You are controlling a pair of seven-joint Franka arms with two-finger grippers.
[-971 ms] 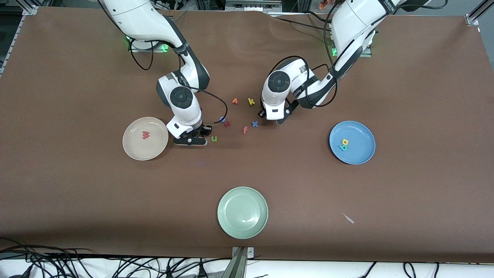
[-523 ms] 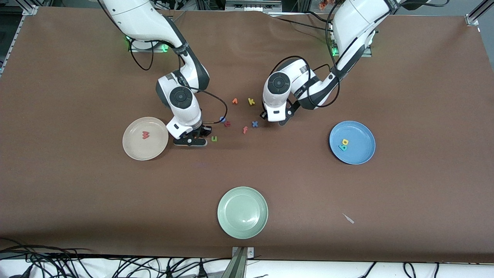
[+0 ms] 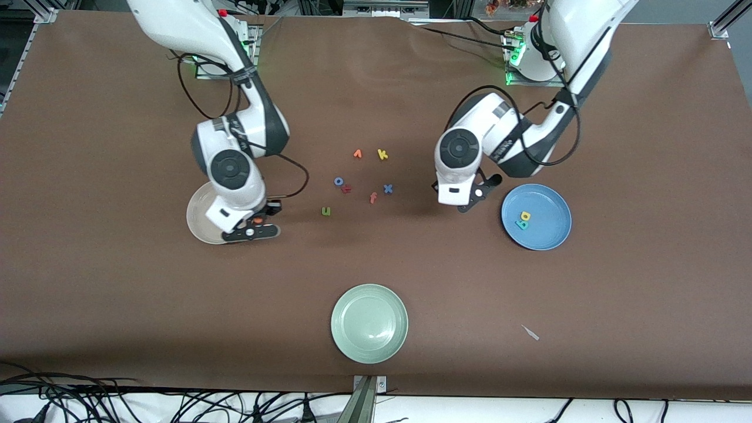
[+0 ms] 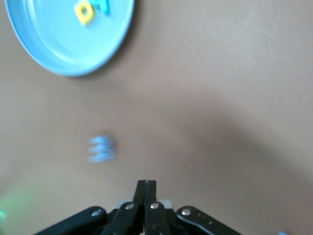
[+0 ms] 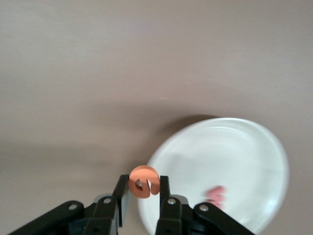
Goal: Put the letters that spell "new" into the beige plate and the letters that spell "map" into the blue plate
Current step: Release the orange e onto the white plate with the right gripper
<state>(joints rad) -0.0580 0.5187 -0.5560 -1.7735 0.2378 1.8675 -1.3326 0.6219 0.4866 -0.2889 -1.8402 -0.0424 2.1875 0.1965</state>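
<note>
At the right arm's end of the table, the right gripper [image 3: 256, 224] hangs over the rim of the beige plate [image 3: 197, 218], its jaws closed on the orange e [image 5: 144, 182]; the pinkish-red w [image 5: 215, 195] lies in that plate. The green n [image 3: 326, 211] lies on the bare table toward the middle, just nearer the front camera than a loose cluster of other letters [image 3: 364, 176]. The left gripper [image 4: 145, 183] is over bare table beside the blue plate [image 3: 555, 236], its jaws nearly closed with nothing between them. Its wrist view shows a blurred blue letter [image 4: 101, 149] over the table between it and that plate. The yellow a [image 3: 525, 216] and teal p [image 3: 521, 224] lie in the blue plate
</note>
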